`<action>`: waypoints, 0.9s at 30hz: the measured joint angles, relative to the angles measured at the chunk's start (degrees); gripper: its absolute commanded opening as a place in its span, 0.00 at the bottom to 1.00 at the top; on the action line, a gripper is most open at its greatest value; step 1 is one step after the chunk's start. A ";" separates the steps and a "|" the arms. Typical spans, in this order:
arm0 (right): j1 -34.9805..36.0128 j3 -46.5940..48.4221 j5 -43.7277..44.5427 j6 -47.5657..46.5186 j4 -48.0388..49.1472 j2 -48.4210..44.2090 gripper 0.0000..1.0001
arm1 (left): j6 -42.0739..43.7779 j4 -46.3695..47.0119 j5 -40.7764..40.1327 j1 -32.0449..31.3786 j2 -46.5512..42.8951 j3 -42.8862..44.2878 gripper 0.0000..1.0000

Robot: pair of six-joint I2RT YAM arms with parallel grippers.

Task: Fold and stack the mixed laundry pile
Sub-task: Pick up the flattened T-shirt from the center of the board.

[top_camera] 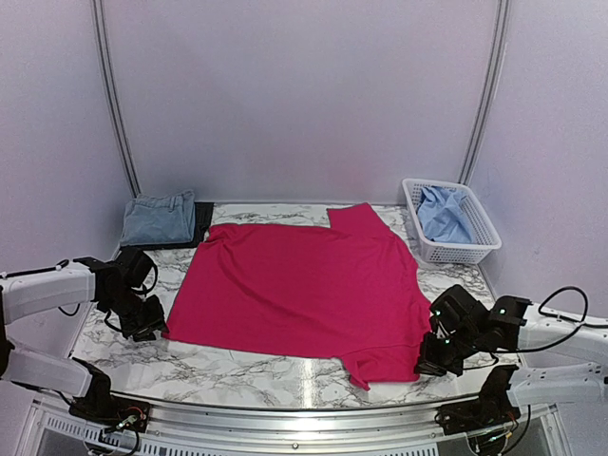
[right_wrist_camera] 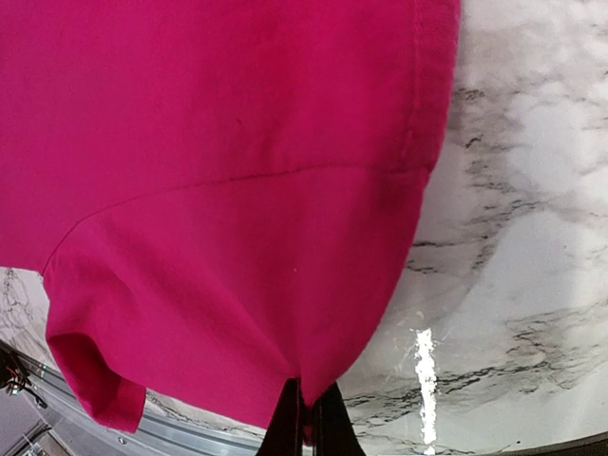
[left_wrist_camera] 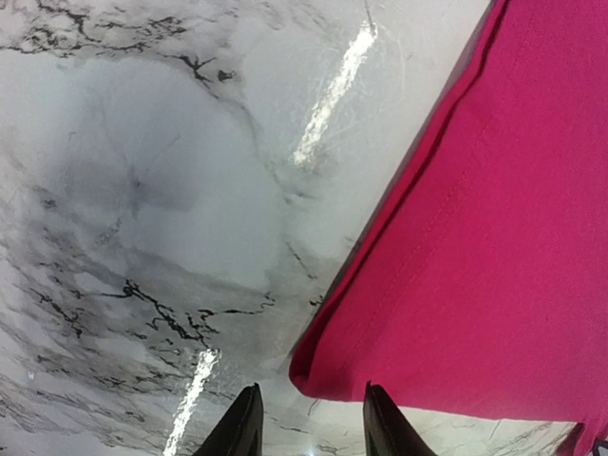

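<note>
The bright pink-red T-shirt (top_camera: 304,285) lies spread flat across the middle of the frame on the grey-veined white marble table (top_camera: 256,366). The left pincer (top_camera: 147,323) sits at its lower left hem corner with its 2 fingers apart and nothing between them, while the right pincer (top_camera: 432,361) is pinched closed on the edge of the lower right sleeve. In the upper right, a white slatted plastic basket (top_camera: 463,253) holds 1 crumpled light blue shirt (top_camera: 442,217); in the upper left, just off the T-shirt, a folded faded denim piece (top_camera: 160,217) rests on a dark garment (top_camera: 202,224).
</note>
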 measured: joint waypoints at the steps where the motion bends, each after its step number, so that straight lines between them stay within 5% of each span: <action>1: 0.00 0.00 -0.02 -0.02 -0.11 -0.15 0.00 | -0.02 0.24 0.11 0.00 0.22 -0.04 0.33; 10: 0.00 0.00 -0.07 -0.02 -1.49 -2.67 0.00 | -0.02 2.60 1.46 0.00 2.16 -0.85 0.00; 27: -0.55 4.46 -3.74 1.57 -8.63 -7.52 0.00 | -1.81 -5.29 4.63 0.00 -9.25 -2.84 0.00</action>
